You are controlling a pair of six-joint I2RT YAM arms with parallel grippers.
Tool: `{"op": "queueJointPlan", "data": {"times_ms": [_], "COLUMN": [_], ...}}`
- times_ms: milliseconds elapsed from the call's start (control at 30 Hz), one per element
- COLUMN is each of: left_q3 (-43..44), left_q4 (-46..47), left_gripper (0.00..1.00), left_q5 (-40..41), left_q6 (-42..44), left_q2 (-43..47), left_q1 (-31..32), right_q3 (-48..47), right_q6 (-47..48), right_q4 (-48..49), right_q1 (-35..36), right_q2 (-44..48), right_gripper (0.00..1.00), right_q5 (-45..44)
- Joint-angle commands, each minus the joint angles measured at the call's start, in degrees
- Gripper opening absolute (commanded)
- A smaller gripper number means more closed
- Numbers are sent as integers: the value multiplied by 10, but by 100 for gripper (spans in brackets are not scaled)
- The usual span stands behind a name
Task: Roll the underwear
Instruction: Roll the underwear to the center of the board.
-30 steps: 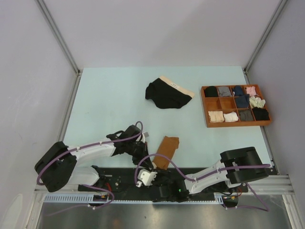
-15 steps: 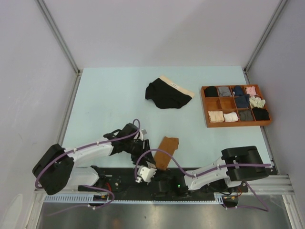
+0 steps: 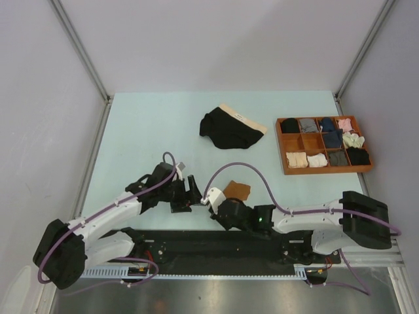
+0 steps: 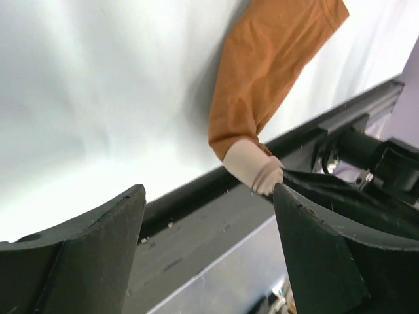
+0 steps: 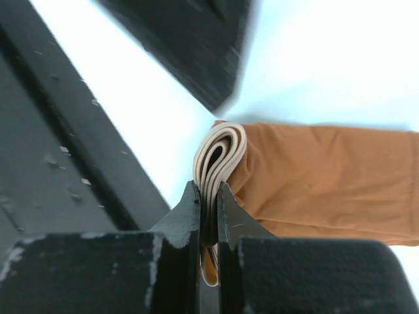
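Observation:
The rust-brown underwear point(image 3: 238, 190) lies near the table's front edge, its pale beige waistband point(image 5: 221, 154) folded into several layers. My right gripper point(image 5: 208, 196) is shut on that folded waistband, and the brown cloth point(image 5: 327, 173) trails away from it. In the top view the right gripper point(image 3: 222, 198) sits at the brief's near-left end. My left gripper point(image 3: 186, 194) stands just left of it, open and holding nothing. In the left wrist view the open left gripper point(image 4: 209, 222) faces the waistband end point(image 4: 254, 169), which it does not grip. A black underwear point(image 3: 229, 129) lies spread at mid-table.
A brown wooden tray point(image 3: 282, 145) with several compartments of rolled garments stands at the right. The black rail point(image 3: 196, 243) carrying the arm bases runs along the near edge, close under both grippers. Grey walls close in the table's sides.
My left gripper has opened and drawn back toward mid-table. My right gripper has shut on the waistband and carried it up over the table.

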State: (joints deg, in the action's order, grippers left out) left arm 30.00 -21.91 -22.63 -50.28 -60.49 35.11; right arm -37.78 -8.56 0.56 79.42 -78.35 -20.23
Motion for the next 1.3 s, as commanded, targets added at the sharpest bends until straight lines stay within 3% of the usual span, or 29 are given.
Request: {"op": "queueJointPlan", "data": {"times_ms": [0, 400, 867, 1167, 1267], "left_q3": [-7, -51, -28, 17, 21], "left_q4": [20, 124, 297, 352, 362], "left_gripper": [82, 75, 73, 70, 65], "left_q5": [58, 114, 131, 111, 100], "left_q6": [14, 61, 122, 148, 153], "left_q2": [35, 98, -69, -183, -207], "left_q1": [-4, 14, 56, 72, 72], "right_q3": [18, 44, 43, 40, 40], "right_q6": [-8, -40, -28, -32, -34], "right_q4": [16, 74, 89, 87, 87], "right_q1": [-59, -179, -342, -370, -376], "right_q2": [6, -7, -68, -100, -101], "right_gripper": [0, 0, 0, 0, 0], "right_q5": [110, 260, 405, 423, 422]}}
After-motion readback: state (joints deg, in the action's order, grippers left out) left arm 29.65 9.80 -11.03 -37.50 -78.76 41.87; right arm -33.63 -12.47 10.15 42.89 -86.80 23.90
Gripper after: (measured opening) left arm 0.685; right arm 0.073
